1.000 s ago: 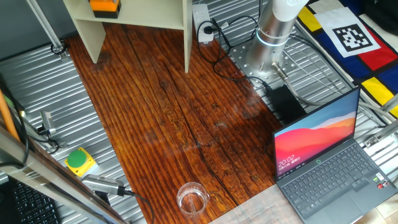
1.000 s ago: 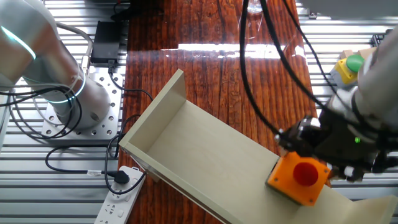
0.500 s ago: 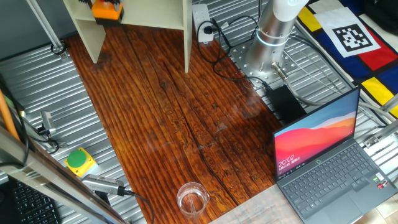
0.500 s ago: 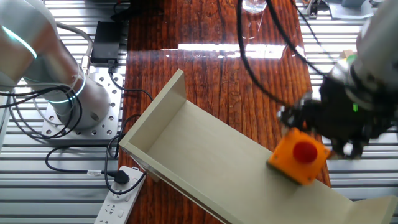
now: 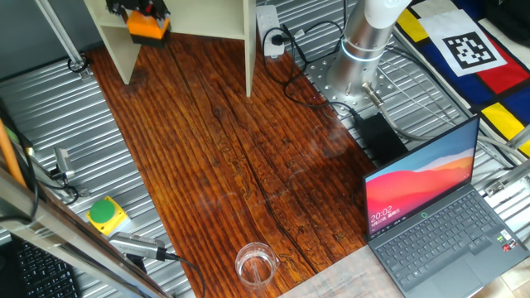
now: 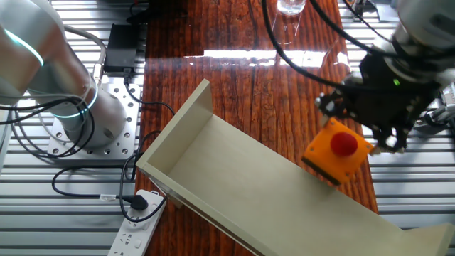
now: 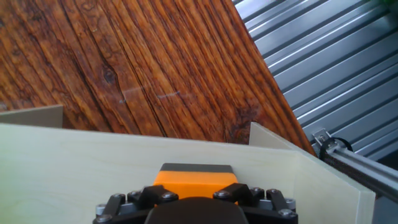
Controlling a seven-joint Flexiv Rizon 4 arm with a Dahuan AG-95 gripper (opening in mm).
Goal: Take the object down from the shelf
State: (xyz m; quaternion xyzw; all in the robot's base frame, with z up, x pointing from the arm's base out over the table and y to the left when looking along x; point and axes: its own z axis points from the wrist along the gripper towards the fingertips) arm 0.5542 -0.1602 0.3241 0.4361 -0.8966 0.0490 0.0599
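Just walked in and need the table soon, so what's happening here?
The arm's gripper is shut on the orange box and is taking it off the shelf. The box is held just past the shelf's front edge, out over the wooden table. It hasn't been set down yet.

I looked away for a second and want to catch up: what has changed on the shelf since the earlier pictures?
The end effector, shut on the orange box, has carried it from the shelf board past the front edge; the box now overhangs the wooden table. The shelf, the drinking glass, the laptop and the yellow box stayed where they were.
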